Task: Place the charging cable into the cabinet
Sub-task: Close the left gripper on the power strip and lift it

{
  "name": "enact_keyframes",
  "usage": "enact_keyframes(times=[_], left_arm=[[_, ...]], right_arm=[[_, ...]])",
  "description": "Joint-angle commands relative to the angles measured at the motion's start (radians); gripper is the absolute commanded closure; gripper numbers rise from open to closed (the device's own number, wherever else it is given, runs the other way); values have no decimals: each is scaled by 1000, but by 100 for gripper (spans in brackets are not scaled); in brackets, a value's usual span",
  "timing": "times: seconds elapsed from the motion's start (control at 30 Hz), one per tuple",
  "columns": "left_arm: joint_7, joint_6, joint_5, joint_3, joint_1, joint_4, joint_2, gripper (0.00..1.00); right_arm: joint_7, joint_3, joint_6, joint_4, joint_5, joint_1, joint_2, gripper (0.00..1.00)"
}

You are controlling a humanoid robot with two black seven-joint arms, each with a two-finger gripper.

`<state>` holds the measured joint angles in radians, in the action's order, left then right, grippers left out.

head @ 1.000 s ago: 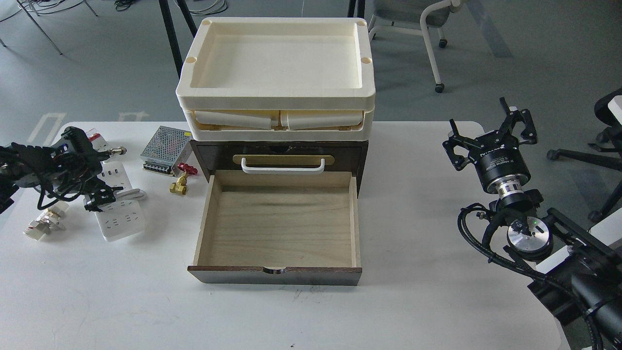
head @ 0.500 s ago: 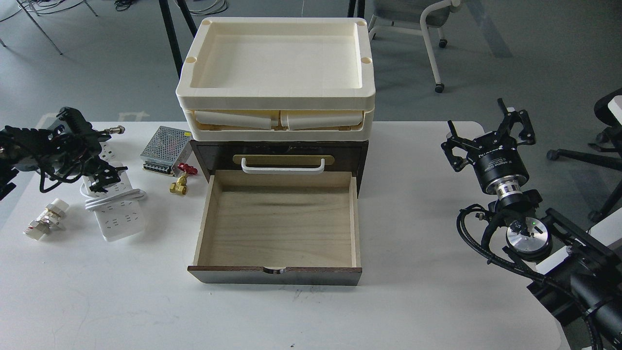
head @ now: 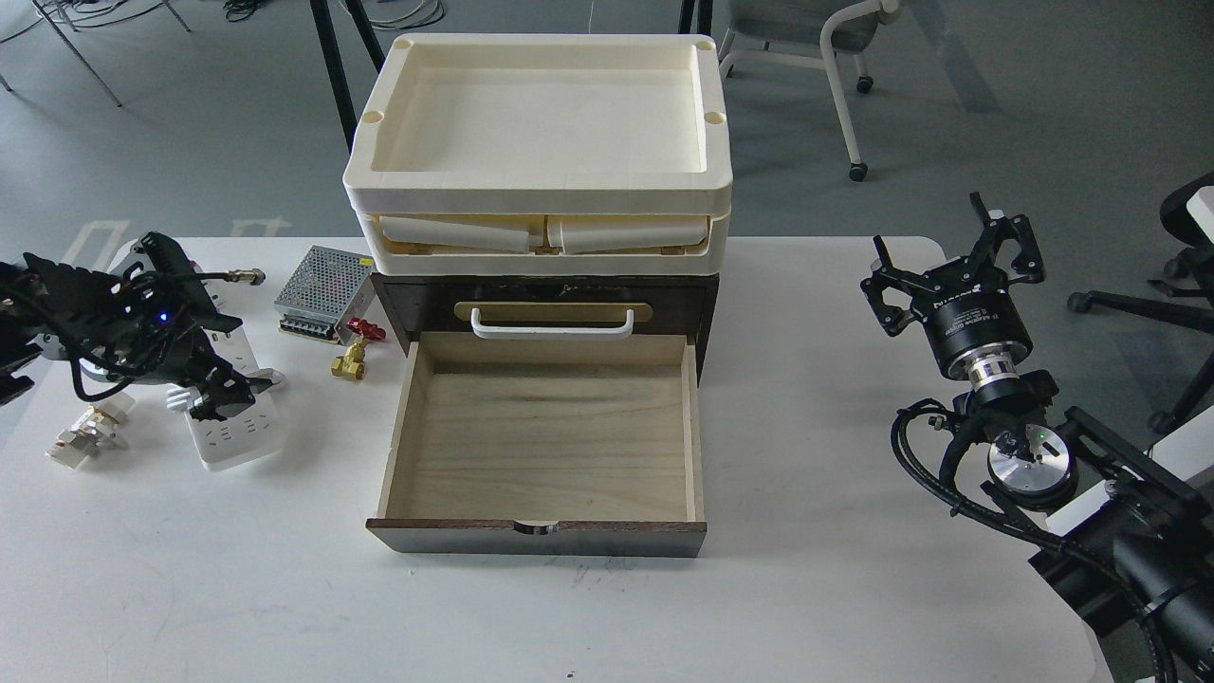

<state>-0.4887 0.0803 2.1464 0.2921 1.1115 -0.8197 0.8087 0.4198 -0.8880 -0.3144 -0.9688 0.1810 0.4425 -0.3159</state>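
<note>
The charging cable [head: 237, 434] is a white power strip with its cord wrapped round the middle. It lies flat on the table left of the cabinet. My left gripper [head: 228, 394] hangs low over the strip's wrapped middle with its dark fingers apart, and I cannot tell if they touch it. The cabinet [head: 569, 296] is dark brown with a white bar handle. Its lower drawer [head: 545, 446] is pulled out toward me, and the pale wood inside holds nothing. My right gripper [head: 948, 261] is open and empty, raised over the table's far right.
Stacked cream plastic trays [head: 541, 190] sit on top of the cabinet. A silver perforated box [head: 322, 283] and a brass valve with a red handle [head: 353, 353] lie between the strip and the cabinet. A small white-and-red block [head: 90, 427] lies at the far left.
My left gripper rose and drew back half a second ago, and has now come toward me and to the right over the strip's middle. The strip, drawer and right arm have not moved.
</note>
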Motion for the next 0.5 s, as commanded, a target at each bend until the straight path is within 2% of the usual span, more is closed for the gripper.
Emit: enact_keyframes(times=[0.0, 0.17, 0.47], left_arm=[[0, -46, 21, 2, -16, 100, -46, 19], [0, -119, 23, 7, -81, 283, -172, 21], [0, -122, 24, 9, -94, 289, -175, 21]], right_arm=[[-1, 0, 0, -1, 0, 1, 0, 0], [1, 0, -2, -1, 0, 1, 0, 0], [1, 0, -2, -1, 0, -1, 0, 0]])
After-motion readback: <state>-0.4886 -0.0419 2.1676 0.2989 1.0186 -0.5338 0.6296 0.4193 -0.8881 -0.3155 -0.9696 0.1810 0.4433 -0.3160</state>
